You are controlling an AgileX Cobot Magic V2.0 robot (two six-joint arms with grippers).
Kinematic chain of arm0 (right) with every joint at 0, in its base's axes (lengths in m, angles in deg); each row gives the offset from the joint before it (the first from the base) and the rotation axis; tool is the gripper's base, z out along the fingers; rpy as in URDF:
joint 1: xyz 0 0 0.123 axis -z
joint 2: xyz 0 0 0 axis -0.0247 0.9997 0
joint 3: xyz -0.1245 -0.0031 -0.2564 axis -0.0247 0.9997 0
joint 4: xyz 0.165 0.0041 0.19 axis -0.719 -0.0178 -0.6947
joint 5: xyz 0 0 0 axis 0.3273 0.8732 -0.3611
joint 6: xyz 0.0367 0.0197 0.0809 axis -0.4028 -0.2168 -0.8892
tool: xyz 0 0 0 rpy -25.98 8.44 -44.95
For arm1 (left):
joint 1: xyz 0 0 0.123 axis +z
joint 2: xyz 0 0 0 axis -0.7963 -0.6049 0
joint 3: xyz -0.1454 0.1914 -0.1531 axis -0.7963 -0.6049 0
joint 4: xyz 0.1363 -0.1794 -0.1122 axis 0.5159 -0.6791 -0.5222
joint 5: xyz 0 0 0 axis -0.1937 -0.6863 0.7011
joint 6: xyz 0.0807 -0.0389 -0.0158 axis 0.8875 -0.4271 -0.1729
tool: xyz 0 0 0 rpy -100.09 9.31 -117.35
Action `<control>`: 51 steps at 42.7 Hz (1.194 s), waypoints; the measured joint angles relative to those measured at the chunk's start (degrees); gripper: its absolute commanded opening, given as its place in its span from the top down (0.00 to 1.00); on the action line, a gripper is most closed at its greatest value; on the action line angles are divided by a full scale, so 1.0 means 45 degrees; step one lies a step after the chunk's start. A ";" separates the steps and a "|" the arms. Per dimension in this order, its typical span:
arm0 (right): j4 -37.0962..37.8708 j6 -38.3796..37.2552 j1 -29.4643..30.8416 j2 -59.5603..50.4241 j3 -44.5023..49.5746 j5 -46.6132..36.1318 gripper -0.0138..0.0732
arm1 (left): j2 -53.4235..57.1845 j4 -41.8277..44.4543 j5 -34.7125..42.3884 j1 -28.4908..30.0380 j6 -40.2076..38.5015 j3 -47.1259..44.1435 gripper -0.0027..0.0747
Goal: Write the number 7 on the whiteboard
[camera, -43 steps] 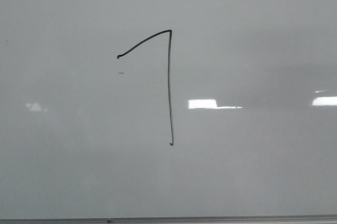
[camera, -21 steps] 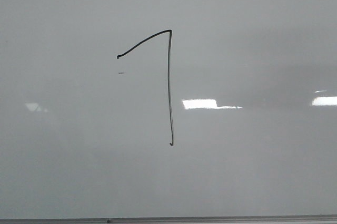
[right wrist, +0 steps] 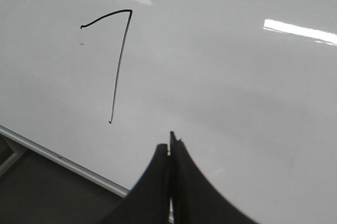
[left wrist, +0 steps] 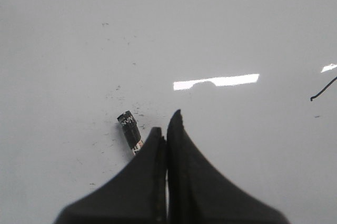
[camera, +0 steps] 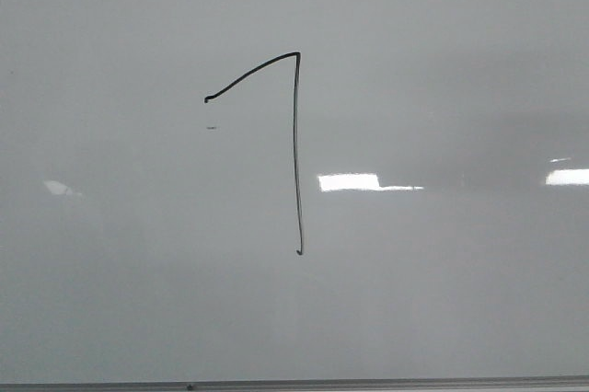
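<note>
The number 7 (camera: 295,153) is a thin black line on the glossy whiteboard (camera: 442,61): a slanted upper stroke meets a long vertical stroke. It also shows in the right wrist view (right wrist: 120,66). The start of its upper stroke shows in the left wrist view (left wrist: 322,91). Neither gripper shows in the front view. My left gripper (left wrist: 166,121) is shut over the board, its jaws pressed together. A short black marker piece (left wrist: 129,129) lies beside its left finger, partly hidden by it. My right gripper (right wrist: 168,141) is shut over the board, to the lower right of the 7.
A tiny dark dash (camera: 212,127) sits under the start of the upper stroke. The board's thin grey frame edge (camera: 368,383) runs along the bottom and shows in the right wrist view (right wrist: 63,160), with a dark surface (right wrist: 42,192) beyond it. Small ink specks (left wrist: 118,103) dot the board.
The 7 has not changed. The bright reflection in the middle has shifted slightly left, and the faint one at the left has shrunk.
</note>
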 measured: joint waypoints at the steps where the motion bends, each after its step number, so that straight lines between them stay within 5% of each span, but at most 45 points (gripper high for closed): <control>1: 0.0000 0.0000 0.0000 0.0000 0.0000 0.0000 0.92 | 0.0151 0.0000 0.0139 0.0000 0.0000 -0.0147 0.99; 19: 0.0000 0.0000 0.0000 0.0000 0.0020 0.0000 0.92 | 0.1618 0.0000 0.2651 0.0000 -0.0056 -0.4097 0.99; 51: 0.0000 0.0000 0.0000 0.0000 0.0020 0.0000 0.92 | 0.1618 0.0000 0.3027 0.0000 -0.0103 -0.4097 0.99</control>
